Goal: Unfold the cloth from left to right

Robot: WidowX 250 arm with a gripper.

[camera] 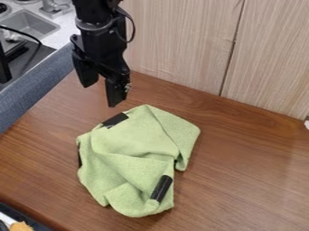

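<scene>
The arm (100, 34) comes in at the top edge, left of centre, gripper (102, 93) hanging down, fingers (114, 92) apart.

From up high, quite near, the camera looks slanting down over the worktop (253, 180) to the far wooden panels (181, 45).

Illumination is diffuse and moderately bright. A soft, narrow shadow borders the lower edge of the cloth (133, 149); faint sheen lightens the tabletop (247, 173) at right.

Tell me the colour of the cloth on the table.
Light green, with black patches; the cloth shows best in the camera view.
</scene>
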